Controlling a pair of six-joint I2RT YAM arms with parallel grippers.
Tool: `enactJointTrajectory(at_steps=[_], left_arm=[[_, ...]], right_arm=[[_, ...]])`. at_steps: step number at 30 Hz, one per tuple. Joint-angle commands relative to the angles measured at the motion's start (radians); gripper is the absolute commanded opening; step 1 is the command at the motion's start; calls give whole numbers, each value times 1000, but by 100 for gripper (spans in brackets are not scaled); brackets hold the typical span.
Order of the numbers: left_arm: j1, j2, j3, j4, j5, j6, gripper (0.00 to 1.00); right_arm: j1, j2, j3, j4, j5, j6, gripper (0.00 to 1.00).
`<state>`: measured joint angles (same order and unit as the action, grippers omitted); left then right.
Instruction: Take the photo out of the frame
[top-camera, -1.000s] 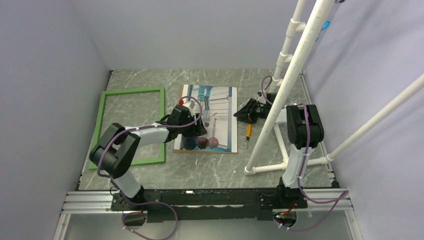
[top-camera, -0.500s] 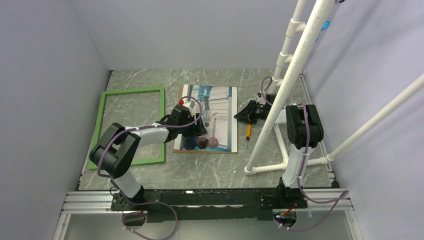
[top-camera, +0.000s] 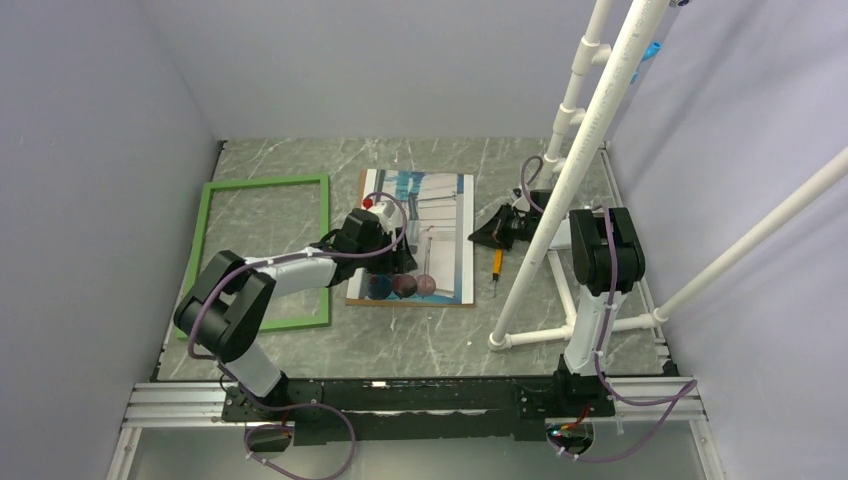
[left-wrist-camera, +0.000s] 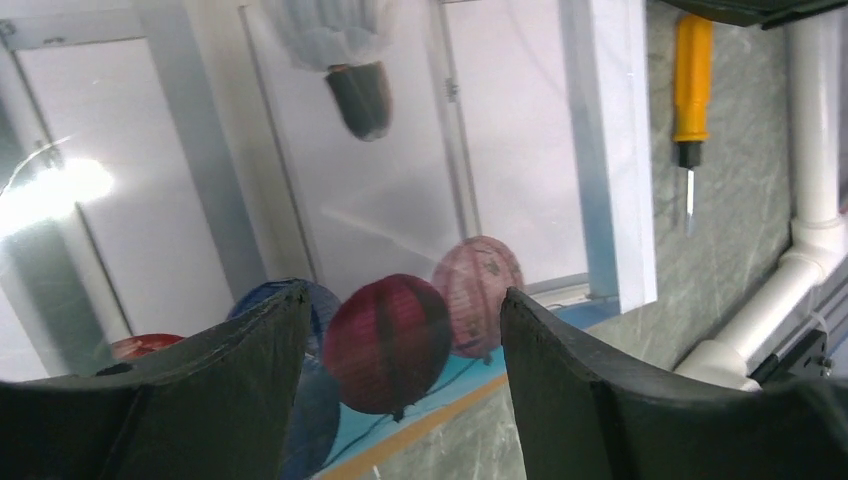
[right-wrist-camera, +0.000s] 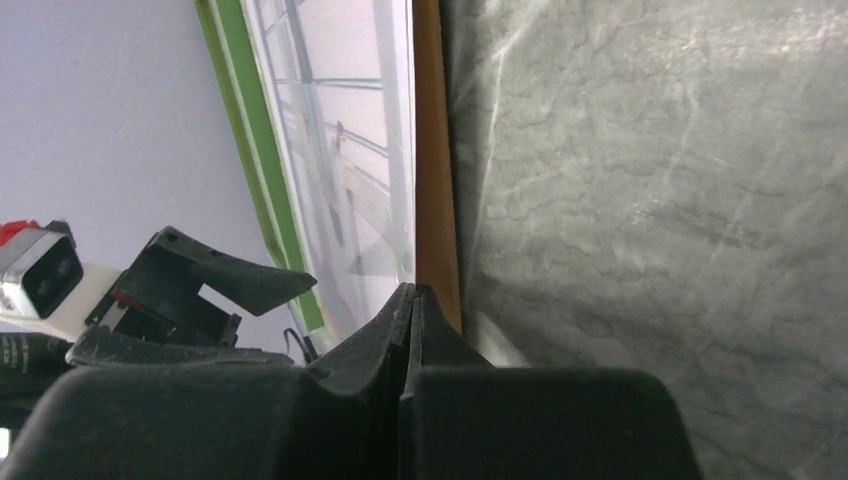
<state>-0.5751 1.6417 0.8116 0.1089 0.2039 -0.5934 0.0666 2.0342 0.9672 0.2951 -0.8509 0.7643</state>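
Observation:
The photo (top-camera: 440, 225) lies face up in the middle of the table on a brown backing board (top-camera: 410, 301), outside the green frame (top-camera: 265, 182), which lies flat to its left. My left gripper (top-camera: 397, 262) is open and empty, low over the photo's near-left corner. In the left wrist view its jaws (left-wrist-camera: 405, 295) straddle the red balloon (left-wrist-camera: 385, 340) of the photo (left-wrist-camera: 400, 180). My right gripper (top-camera: 476, 237) is shut on the photo's right edge. In the right wrist view its fingertips (right-wrist-camera: 410, 292) meet at the photo's edge, beside the brown board.
An orange-handled screwdriver (top-camera: 497, 262) lies right of the photo; it also shows in the left wrist view (left-wrist-camera: 690, 90). A white PVC pipe stand (top-camera: 545, 240) rises at the right, with its base pipes (top-camera: 535, 335) on the table. Grey walls enclose the table.
The left arm has shifted slightly over the photo's near-left corner. The right gripper has closed on the photo's right edge, shifting only slightly.

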Motion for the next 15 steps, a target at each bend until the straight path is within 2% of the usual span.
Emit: enactJointTrajectory(at_steps=[1, 5, 9, 12, 15], left_arm=[[-22, -112, 11, 13, 9, 81, 73], [-23, -193, 10, -22, -11, 84, 73], [-23, -244, 23, -75, -34, 79, 74], [-23, -249, 24, -83, -34, 74, 74], [-20, -232, 25, -87, -21, 60, 74]], right_arm=[[3, -79, -5, 77, -67, 52, 0], [-1, -157, -32, 93, -87, 97, 0], [-9, -241, -86, 182, -106, 156, 0], [-17, -227, -105, 230, -111, 170, 0], [-32, -190, -147, 400, -162, 281, 0]])
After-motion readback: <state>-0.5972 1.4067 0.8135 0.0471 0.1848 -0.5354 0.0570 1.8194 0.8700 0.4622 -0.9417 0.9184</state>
